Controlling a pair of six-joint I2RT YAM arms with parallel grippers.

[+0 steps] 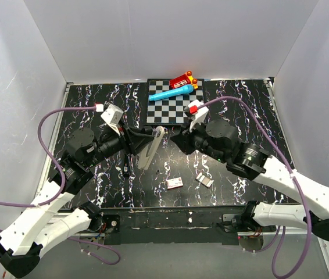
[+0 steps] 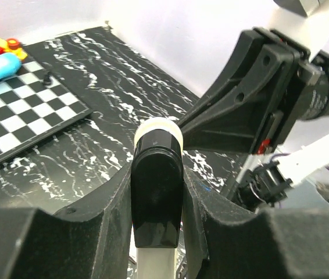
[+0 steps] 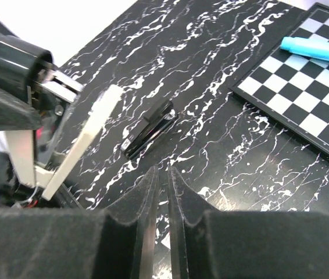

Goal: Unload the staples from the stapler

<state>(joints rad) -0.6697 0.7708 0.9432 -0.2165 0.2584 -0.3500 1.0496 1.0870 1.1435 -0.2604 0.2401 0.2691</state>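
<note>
The stapler (image 1: 151,146) is held off the table by my left gripper (image 1: 143,140), which is shut on it. In the left wrist view my left gripper (image 2: 157,177) clamps its glossy black end (image 2: 156,197), with a cream part above and below. In the right wrist view the stapler (image 3: 83,142) is at the left, its cream arm hinged away from the black body. My right gripper (image 1: 178,138) is just right of the stapler. Its jaws (image 3: 162,172) are closed to a thin slit, and nothing shows between them.
A small black stick-like piece (image 3: 149,129) lies on the marbled table (image 1: 240,110) below the stapler. A pink-and-white box (image 1: 174,182) and small silvery strips (image 1: 204,179) lie near the front edge. A checkerboard (image 1: 170,107) with a blue marker (image 1: 170,93) and a red toy (image 1: 183,80) is at the back.
</note>
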